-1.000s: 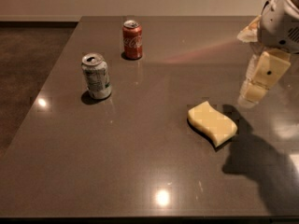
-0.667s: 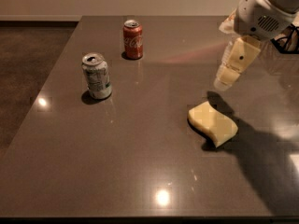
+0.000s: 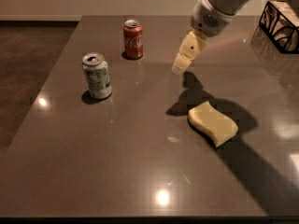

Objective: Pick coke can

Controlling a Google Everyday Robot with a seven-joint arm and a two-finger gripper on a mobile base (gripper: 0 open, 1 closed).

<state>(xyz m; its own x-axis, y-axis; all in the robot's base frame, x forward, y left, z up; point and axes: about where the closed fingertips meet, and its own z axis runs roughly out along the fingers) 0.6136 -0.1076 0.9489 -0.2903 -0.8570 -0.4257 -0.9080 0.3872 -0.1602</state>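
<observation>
The coke can (image 3: 133, 39) is red with white script and a silver top. It stands upright near the far left of the dark table (image 3: 117, 162). My gripper (image 3: 181, 66) hangs above the table to the right of the can, well apart from it and a little nearer to the camera. It holds nothing that I can see. Its cream-coloured finger (image 3: 188, 51) points down and left.
A white-and-green can (image 3: 97, 75) stands upright left of centre, in front of the coke can. A yellow sponge (image 3: 212, 122) lies right of centre, below the gripper. A black wire basket (image 3: 281, 18) sits at the far right edge.
My arm has swung left across the table, from the right edge to above the middle, closer to the coke can. The cans and sponge have not moved.
</observation>
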